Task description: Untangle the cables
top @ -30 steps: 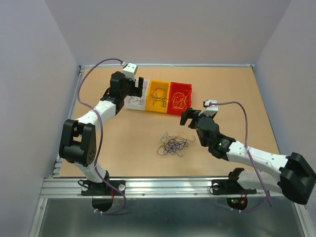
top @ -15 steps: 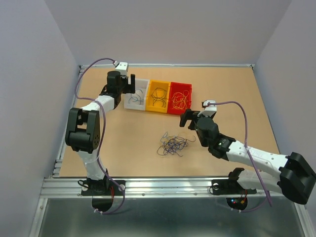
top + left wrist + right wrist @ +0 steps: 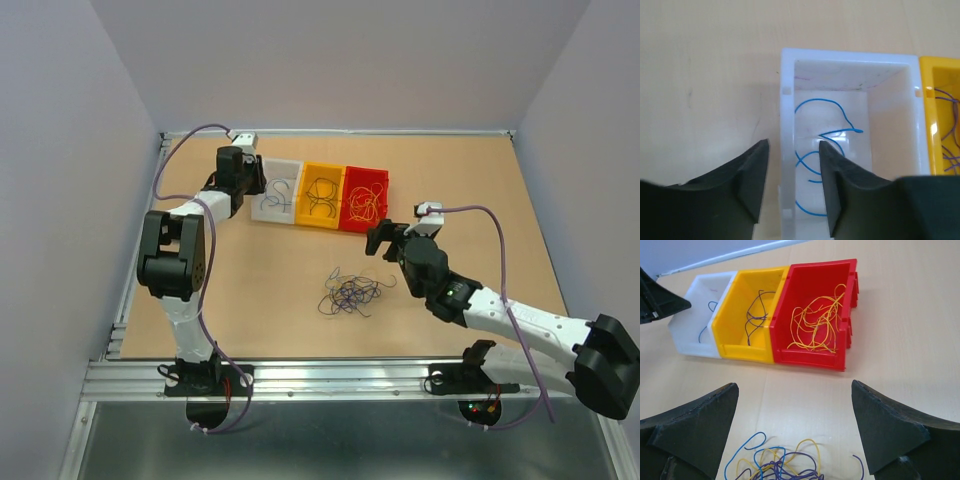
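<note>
the loose cables (image 3: 350, 293) lie in one tangled heap of blue, yellow-orange and dark purple wire on the bare counter (image 3: 250, 290), in front of a row of three bins and well apart from it. more wire lies sorted in that row: a few blue strands (image 3: 827, 101) curl on the floor of the white bin (image 3: 850, 54) at the left end, dark purple strands (image 3: 757, 310) sit in the yellow bin (image 3: 742, 347) in the middle, and a thick bunch of yellow-orange strands (image 3: 815, 325) lies in the red bin (image 3: 807, 359) at the right end. the three bins stand side by side, touching. the left claw (image 3: 792, 192) hangs over the white bin's left wall with its fingers apart and nothing between them but that wall, one finger over the counter outside the bin and the other over the bin's inside; whether either finger touches the wall cannot be told. the right claw (image 3: 795, 440) is spread wide and holds nothing. in the top view it sits between the heap and the bins, off the heap's right side, and it faces the bins; the heap's far edge shows low in its wrist view, between the two fingers
</note>
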You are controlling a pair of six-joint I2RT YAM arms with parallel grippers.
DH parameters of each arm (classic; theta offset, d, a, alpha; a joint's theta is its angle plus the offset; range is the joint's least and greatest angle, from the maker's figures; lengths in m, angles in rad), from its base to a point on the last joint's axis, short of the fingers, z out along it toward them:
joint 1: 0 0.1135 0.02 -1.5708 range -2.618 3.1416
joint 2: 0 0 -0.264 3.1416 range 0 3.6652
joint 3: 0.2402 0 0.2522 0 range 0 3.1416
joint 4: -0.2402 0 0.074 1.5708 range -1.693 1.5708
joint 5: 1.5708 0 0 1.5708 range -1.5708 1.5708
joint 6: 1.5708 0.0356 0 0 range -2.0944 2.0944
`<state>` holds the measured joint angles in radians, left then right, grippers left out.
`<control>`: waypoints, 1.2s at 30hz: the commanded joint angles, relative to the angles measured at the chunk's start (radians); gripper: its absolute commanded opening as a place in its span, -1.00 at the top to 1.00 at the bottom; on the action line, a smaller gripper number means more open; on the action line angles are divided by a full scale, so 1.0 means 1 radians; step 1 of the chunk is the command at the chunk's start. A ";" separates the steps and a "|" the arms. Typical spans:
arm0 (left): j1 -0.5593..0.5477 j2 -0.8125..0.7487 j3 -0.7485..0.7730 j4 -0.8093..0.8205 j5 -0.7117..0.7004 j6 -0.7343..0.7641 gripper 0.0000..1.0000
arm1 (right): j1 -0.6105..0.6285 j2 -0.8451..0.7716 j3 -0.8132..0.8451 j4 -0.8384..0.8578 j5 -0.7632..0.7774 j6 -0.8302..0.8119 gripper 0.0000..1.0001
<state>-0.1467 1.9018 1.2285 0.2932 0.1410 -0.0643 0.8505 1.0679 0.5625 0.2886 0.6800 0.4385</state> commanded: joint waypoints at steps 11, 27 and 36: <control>0.010 -0.240 -0.210 -0.037 0.051 -0.035 0.77 | -0.002 -0.020 0.040 0.014 0.001 0.002 -0.99; 0.041 -0.392 -0.302 -0.025 0.189 0.038 -0.51 | -0.002 0.319 0.388 -0.397 -0.555 -0.099 -0.84; 0.058 -0.534 -0.386 0.067 0.263 0.110 -0.77 | -0.005 0.472 0.445 -0.410 -0.277 -0.037 -0.67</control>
<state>-0.0910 1.4689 0.8814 0.2707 0.3614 0.0013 0.8501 1.4830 0.9237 -0.0956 0.2932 0.3859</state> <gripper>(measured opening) 0.881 0.862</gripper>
